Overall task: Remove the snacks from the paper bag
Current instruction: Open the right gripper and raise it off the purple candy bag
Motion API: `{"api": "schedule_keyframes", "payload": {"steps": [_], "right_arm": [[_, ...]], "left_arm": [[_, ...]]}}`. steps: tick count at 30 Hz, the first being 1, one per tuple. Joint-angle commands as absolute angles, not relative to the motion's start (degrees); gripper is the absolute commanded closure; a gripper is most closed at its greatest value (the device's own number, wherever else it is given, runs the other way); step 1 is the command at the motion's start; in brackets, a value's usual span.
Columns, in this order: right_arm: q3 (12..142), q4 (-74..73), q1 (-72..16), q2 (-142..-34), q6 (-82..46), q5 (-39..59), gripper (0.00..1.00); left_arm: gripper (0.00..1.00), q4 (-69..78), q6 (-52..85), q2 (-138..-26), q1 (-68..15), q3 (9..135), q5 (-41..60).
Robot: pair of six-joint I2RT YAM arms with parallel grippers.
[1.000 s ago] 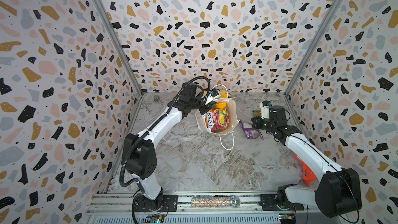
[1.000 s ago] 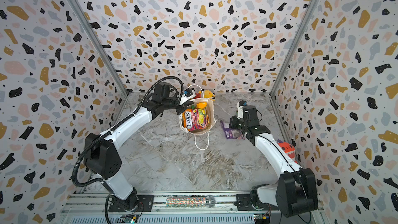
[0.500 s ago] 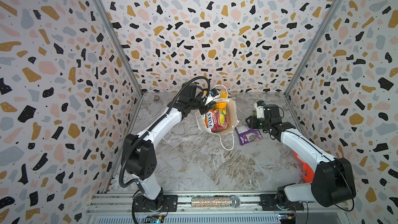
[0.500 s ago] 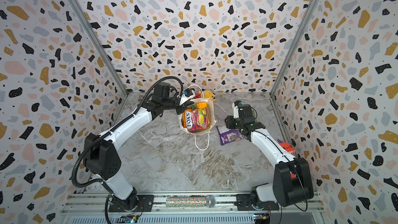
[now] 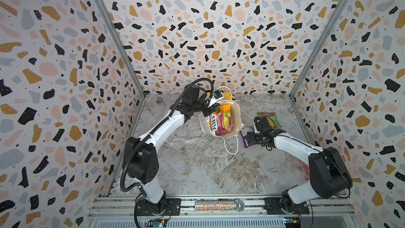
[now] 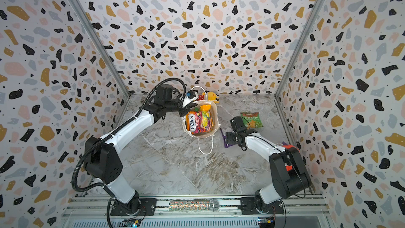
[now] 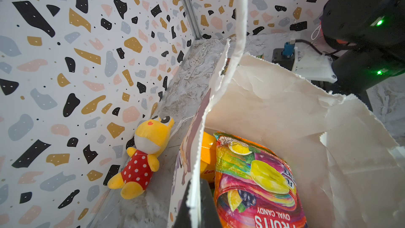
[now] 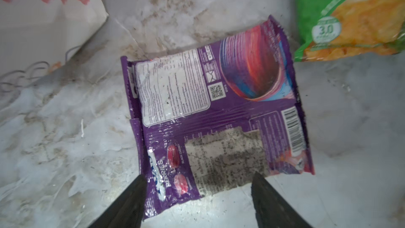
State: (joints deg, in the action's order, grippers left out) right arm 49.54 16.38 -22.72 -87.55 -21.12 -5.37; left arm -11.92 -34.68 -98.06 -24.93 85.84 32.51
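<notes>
Robot's left gripper (image 7: 197, 205) pinching the paper bag (image 5: 238, 117) rim, right gripper (image 8: 198, 179) spread above purple packet (image 5: 245, 138) at bag's four o'clock, green packet (image 5: 271, 116) at three o'clock.

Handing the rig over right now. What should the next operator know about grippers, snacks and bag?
Left gripper: shut on the rim of the paper bag, holding it open.
Right gripper: open, fingers apart above the purple packet lying on the table.
Done: purple packet and green packet are out, on the table.
Left: FOX'S packet and orange packet in the bag; any others hidden.
</notes>
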Motion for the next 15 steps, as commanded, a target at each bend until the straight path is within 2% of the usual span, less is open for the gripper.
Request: {"api": "schedule_keyframes", "payload": {"steps": [1, 5, 15], "right_arm": [[50.98, 16.62, -23.49, -89.53, -21.77, -7.57, 0.33], [53.20, 16.14, -23.99, -93.71, -23.22, -8.68, 0.51], [58.69, 12.53, -23.55, -101.09, -25.45, -9.31, 0.60]], "left_arm": [[1.00, -9.30, -33.92, -96.77, -25.34, 86.05, 34.82], [1.00, -9.54, -34.10, -96.43, -25.35, 85.97, 35.16], [1.00, -9.41, -34.37, -96.07, -25.33, 85.34, 35.42]]}}
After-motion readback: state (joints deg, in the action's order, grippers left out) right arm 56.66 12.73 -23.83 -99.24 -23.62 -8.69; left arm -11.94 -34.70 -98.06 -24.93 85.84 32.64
